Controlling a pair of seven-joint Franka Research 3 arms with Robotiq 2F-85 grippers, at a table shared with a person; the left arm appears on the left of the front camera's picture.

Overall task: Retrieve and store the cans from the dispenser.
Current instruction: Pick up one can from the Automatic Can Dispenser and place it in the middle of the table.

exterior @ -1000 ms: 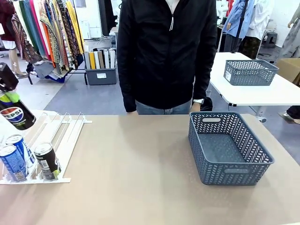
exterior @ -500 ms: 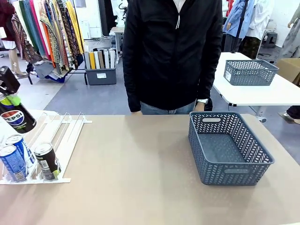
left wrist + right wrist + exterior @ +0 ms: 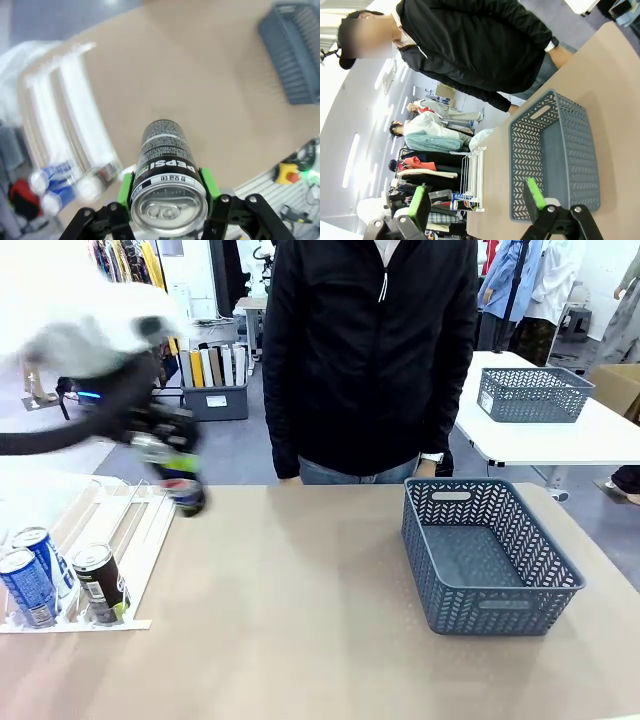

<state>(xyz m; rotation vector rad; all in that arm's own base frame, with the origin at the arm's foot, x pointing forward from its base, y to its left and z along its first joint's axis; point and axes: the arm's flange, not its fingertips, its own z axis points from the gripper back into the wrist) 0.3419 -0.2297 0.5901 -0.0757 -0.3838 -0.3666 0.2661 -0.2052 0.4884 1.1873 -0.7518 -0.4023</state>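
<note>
Presently three cans [image 3: 27, 587] stand at the dispenser's [image 3: 135, 525] front end.

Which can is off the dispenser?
The black Pepsi can, clamped in the left claw. Two blue cans and another dark can sit at the front stops of the dispenser.

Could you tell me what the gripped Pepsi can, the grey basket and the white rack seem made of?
The Pepsi can: likely aluminium, glossy black printed wall, bare silvery top with pull tab. The grey basket: seemingly moulded plastic, matte, with an even herringbone lattice. The white rack: thin white rails, plastic or coated metal; the look leaves it open.
</note>
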